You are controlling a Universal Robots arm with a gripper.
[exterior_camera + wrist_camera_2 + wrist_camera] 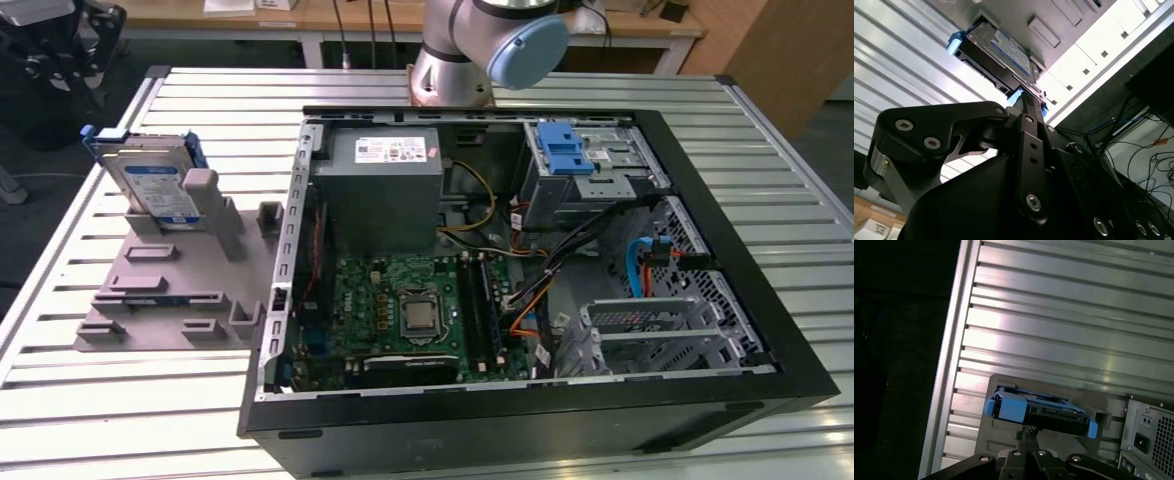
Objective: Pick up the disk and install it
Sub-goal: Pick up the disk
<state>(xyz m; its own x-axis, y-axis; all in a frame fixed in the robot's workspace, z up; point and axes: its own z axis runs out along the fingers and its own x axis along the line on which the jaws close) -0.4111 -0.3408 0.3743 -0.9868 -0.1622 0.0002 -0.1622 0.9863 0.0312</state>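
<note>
The disk [150, 185] is a silver hard drive with a white-and-blue label and a blue carrier frame. It stands on edge in the grey fixture [160, 290] at the exterior view's left. Both wrist views show the disk [999, 50] [1039, 412] ahead of my gripper [1025, 431], still seated in the fixture [1064, 15]. The black fingers [1029, 107] point toward the disk's near blue end and come together at their tips with nothing between them. A gap separates the tips from the disk.
An open computer case [534, 250] lies on the slatted metal table [107, 400] at the exterior view's right of the fixture. Inside are a motherboard [414, 310], a power supply [380, 190], loose cables and a drive bay with a blue latch [567, 150]. The table edge [949, 365] runs beside a dark drop.
</note>
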